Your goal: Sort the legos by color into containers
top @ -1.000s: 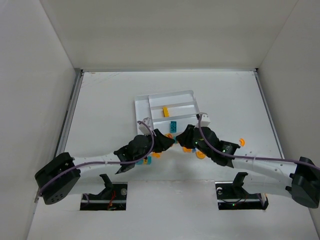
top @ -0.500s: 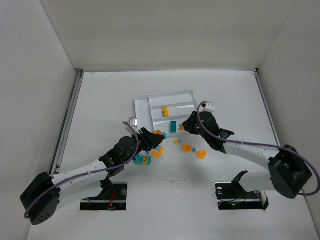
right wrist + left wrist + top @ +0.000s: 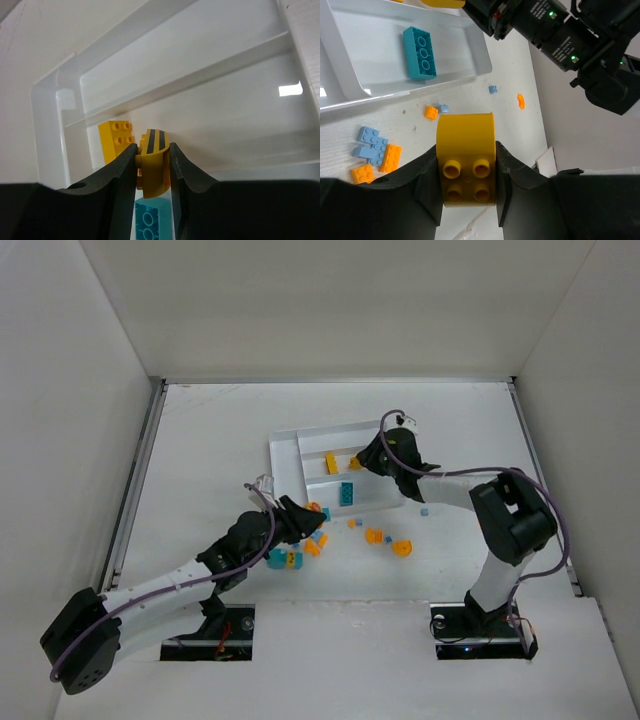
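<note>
Left fingers [image 3: 426,191] are seen pinching a yellow rounded piece [image 3: 466,160] by its two sides, its four studs turned toward the wrist camera; it is held above the desk [image 3: 200,440], just off the near edge of the white tray [image 3: 288,447]. In the top view the left fingers [image 3: 306,519] are placed over a loose cluster of legos. Below the held piece, light blue bricks [image 3: 370,142] and orange bricks [image 3: 391,157] are noted on the desk, with smaller orange and light blue bits scattered nearer the tray wall [image 3: 480,60]. Right fingers [image 3: 119,175] are recorded clamped on a yellow curved piece with black stripes [image 3: 152,167], held on edge over the tray. In the top view the right fingers [image 3: 370,462] are located over the middle long section. A yellow brick [image 3: 117,139] is lying in that section, just beside the striped piece; a teal brick [image 3: 150,220] is lying in the nearer section. Whether the striped piece touches the tray floor cannot be told. Several orange pieces [image 3: 375,536] are left on the desk near the tray's near edge
</note>
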Available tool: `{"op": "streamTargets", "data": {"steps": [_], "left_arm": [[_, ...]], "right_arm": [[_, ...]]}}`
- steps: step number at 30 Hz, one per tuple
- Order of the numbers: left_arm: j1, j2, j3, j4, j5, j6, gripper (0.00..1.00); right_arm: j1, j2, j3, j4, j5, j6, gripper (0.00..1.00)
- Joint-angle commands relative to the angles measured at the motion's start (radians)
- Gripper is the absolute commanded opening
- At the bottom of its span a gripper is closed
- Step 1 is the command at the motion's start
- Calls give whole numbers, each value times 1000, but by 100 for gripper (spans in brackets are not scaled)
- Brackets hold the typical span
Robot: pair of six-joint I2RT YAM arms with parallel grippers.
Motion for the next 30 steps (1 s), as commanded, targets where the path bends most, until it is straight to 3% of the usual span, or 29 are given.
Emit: {"op": "streamTargets", "data": {"steps": [1, 3, 7, 9, 15, 21, 27, 30], "left_arm": [[18, -26, 14, 22, 38, -40, 12], [23, -25, 16, 22, 38, -49, 12], [27, -17, 23, 20, 56, -91, 12], [27, -17, 26, 26, 64, -111, 12], [49, -19, 71, 25, 174, -235, 12], [107, -85, 79, 20, 288, -384, 13], [139, -97, 80, 26, 444, -503, 15], [122, -94, 80, 31, 481, -542, 16]], "right_arm": [[0, 29, 56, 88, -55, 42, 29], [0, 35, 63, 93, -67, 50, 35], [0, -46, 26, 70, -3, 13, 64], [6, -106, -5, 70, 33, -28, 70], [67, -380, -181, 88, -7, -220, 66], [300, -753, -442, 142, -119, -358, 59], [477, -990, -520, 116, -199, -458, 79], [523, -1030, -514, 102, -251, -508, 83]]}}
